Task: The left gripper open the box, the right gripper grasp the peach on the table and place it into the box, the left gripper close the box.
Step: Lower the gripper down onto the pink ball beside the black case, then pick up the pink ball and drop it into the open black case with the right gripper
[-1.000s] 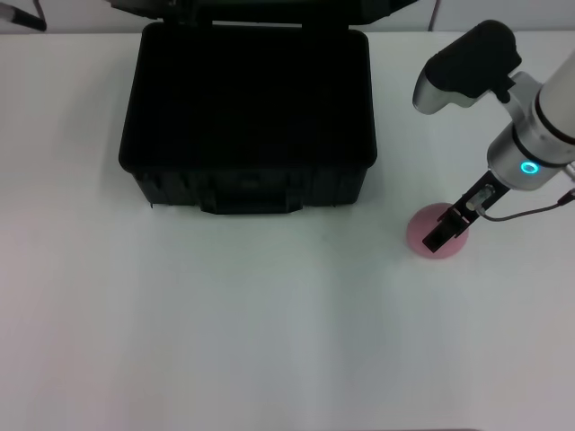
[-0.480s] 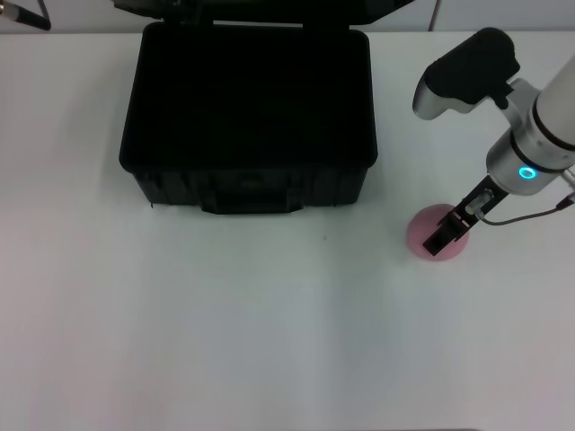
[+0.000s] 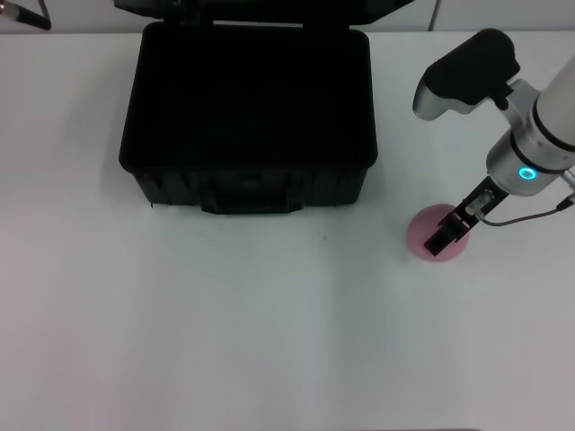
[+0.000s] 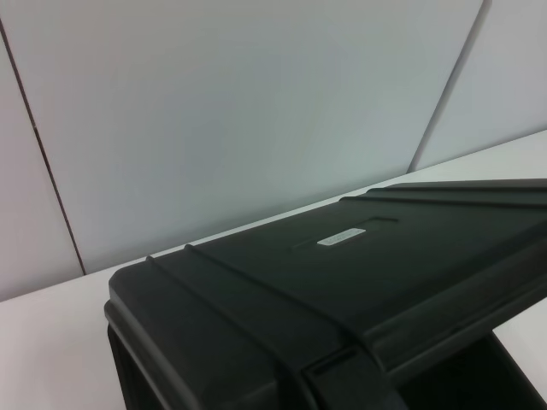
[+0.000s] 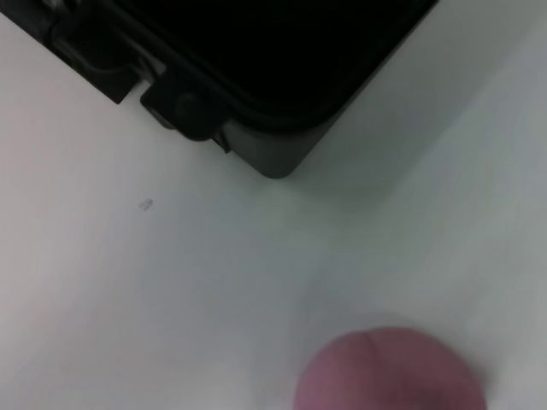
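The black box (image 3: 247, 117) stands open at the back centre of the white table, its dark inside facing up. Its raised lid (image 4: 342, 282) fills the left wrist view, seen from outside. The pale pink peach (image 3: 422, 235) rests on the table to the right of the box and also shows in the right wrist view as the peach (image 5: 389, 376). My right gripper (image 3: 443, 237), on the cyan-ringed arm, is down over the peach's top. Only a thin dark sliver, perhaps part of the left gripper (image 3: 20, 13), shows at the far left corner.
The box's front latches (image 5: 184, 107) and a near corner show in the right wrist view, a short way from the peach. A pale panelled wall (image 4: 256, 102) stands behind the table. White table (image 3: 225, 341) stretches in front of the box.
The right arm has shifted very slightly while staying over the peach. The dark sliver at the far left corner is about where it was. The box and peach have not moved.
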{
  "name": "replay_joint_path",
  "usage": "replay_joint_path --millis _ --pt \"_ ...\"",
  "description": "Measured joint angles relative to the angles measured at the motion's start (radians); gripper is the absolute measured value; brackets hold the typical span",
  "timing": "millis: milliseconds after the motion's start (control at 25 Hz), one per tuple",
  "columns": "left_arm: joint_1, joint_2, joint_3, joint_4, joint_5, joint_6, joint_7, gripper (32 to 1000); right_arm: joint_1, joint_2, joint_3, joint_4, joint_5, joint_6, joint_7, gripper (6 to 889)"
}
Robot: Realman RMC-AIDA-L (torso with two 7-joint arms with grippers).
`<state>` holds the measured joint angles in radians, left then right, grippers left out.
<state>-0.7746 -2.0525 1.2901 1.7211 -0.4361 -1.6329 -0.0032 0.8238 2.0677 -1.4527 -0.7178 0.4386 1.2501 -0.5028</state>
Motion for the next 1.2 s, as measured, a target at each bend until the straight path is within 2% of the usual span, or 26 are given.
replay_joint_path --millis 200,520,960,1200 --pt "0.0 0.0 0.0 0.0 0.0 -0.001 0.0 383 0.0 0.0 0.003 0.001 -0.002 0.0 0.005 772" --pt "0.0 0.0 0.0 -0.001 0.001 -0.001 0.0 384 0.0 -0.003 0.009 0.001 -0.002 0.002 0.004 339" --pt "0.004 0.0011 0.0 -0.002 0.0 -0.001 0.001 385 0.005 -0.004 0.01 -0.002 -0.006 0.011 0.004 123" --pt "0.007 0.0016 0.0 -0.003 0.0 -0.001 0.003 385 0.007 -0.005 0.028 -0.025 -0.002 0.039 0.002 69"
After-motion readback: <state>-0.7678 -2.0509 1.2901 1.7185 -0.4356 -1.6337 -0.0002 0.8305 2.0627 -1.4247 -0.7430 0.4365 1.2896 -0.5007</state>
